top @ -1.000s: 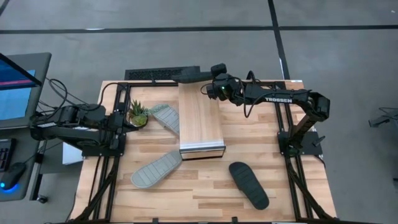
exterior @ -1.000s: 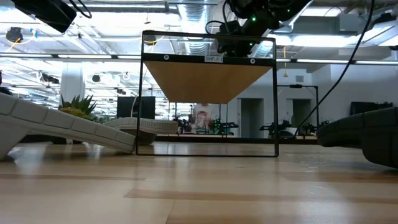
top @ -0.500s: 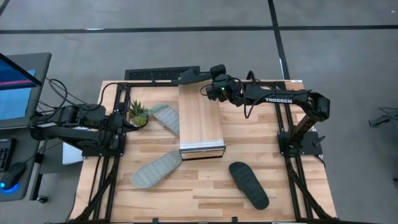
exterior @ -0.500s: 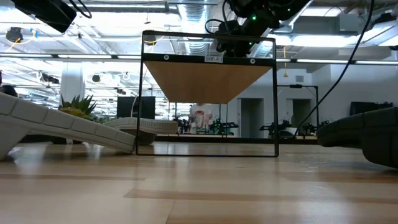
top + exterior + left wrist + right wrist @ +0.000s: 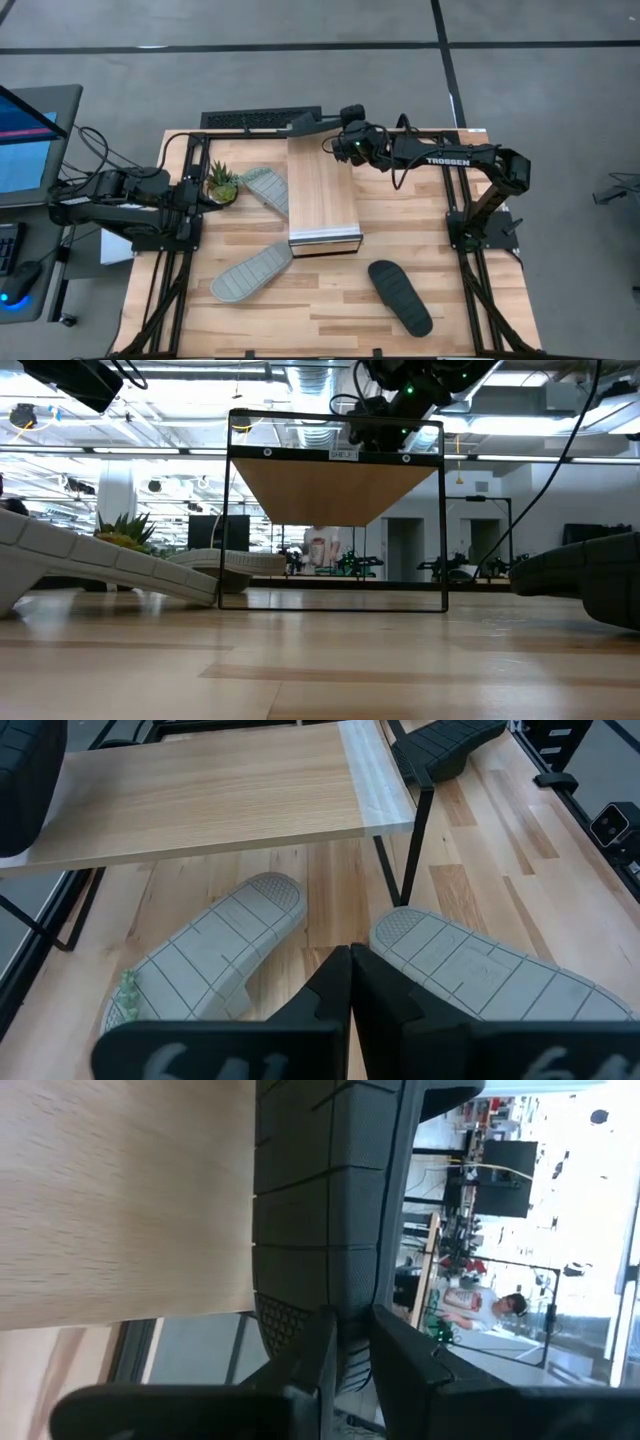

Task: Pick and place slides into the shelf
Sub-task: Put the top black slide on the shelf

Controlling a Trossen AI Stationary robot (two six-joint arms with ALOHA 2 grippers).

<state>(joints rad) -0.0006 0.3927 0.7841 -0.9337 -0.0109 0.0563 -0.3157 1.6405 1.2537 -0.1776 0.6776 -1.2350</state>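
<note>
Right claw (image 5: 335,133) sits at the far end of the shelf (image 5: 322,190), pinching the edge of a black slide (image 5: 312,122) that hangs at the shelf's back edge; the right wrist view shows the ribbed sole nipped between the two fingers (image 5: 315,1345). Left claw (image 5: 350,982) is pressed together, empty, parked at the left side of the worktop (image 5: 330,305) near the plant (image 5: 221,183).

Slides look like light foam: bendy, grippy ribbed sole, not fragile. Likely flops if held by one end, so a grip on the sole rim or the wide strap seems best.

Remaining slides: a grey-green one (image 5: 266,187) just left of the shelf, touching or nearly touching its side; another grey-green one (image 5: 250,272) in front-left, sole up; a second black one (image 5: 400,297) front-right, well apart.

Possible obstructions: the shelf's thin metal frame legs, the plant beside the near grey-green slide, and the left arm's base. A keyboard (image 5: 250,119) lies beyond the worktop's far edge.
</note>
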